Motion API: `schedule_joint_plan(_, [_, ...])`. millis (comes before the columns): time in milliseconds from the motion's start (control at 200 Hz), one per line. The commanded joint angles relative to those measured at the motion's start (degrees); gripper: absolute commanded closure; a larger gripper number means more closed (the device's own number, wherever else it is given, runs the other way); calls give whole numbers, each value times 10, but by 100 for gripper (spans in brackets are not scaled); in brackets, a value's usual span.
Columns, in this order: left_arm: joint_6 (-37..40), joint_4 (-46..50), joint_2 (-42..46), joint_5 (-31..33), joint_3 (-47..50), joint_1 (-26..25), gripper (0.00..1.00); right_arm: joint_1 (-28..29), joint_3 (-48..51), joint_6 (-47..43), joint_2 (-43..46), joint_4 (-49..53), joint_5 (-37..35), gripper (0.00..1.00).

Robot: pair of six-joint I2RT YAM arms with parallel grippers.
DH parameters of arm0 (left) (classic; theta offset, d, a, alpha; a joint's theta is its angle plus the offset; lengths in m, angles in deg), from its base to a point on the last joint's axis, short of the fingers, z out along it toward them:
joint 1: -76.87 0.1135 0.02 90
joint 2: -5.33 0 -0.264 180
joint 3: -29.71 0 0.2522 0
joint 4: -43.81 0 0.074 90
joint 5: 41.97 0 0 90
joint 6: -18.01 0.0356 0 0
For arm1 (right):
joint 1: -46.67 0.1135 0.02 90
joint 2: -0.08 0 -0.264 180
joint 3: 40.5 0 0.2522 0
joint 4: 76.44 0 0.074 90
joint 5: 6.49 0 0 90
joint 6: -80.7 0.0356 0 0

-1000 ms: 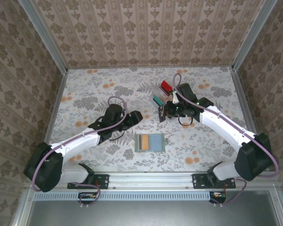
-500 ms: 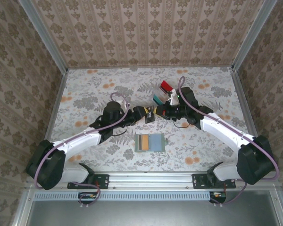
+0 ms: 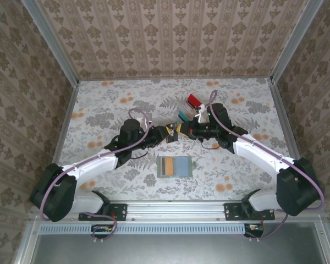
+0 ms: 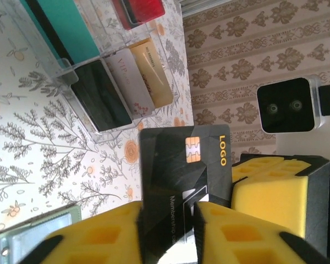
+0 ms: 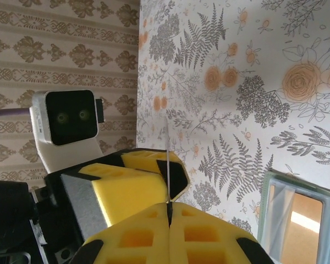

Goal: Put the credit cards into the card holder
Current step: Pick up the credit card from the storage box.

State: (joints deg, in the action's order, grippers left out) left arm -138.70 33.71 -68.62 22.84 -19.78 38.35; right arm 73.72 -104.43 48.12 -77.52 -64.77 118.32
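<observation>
Above the table (image 3: 99, 110), between tray (image 4: 71, 71) and green wallet (image 3: 174, 166), a dark card (image 4: 181, 159) is clamped in the right end effector (image 5: 169, 206) while the left end effector (image 4: 168, 217) flanks it with both pads (image 4: 102, 234), firm grip unclear, apparently a handover for a better insertion angle.

Floral-print table (image 3: 99, 104); card holder (image 3: 174, 166) (open, flat) near front edge; clear tray (image 3: 188, 108) farther back.

You see a dark card (image 4: 181, 165) of smooth, faintly glossy plastic with a shiny metallic chip, yellow pads (image 4: 93, 242) of matt, smooth rubbery plastic, a tray (image 4: 66, 70) of clear glossy plastic, and a matt printed table cover (image 4: 22, 143).
</observation>
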Motion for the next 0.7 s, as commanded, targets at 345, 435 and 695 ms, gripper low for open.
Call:
schedule_joint_plan(345, [31,81,57,75,63,-30,100,45,29,-91,-9,164,-110,80])
schedule_joint_plan(435, [37,105,60,109,73,-58,100,71,41,-102,-17,190,-145,80])
schedule_joint_plan(695, [32,107,33,172,91,-125,100,88,72,-103,-63,210,-192,81])
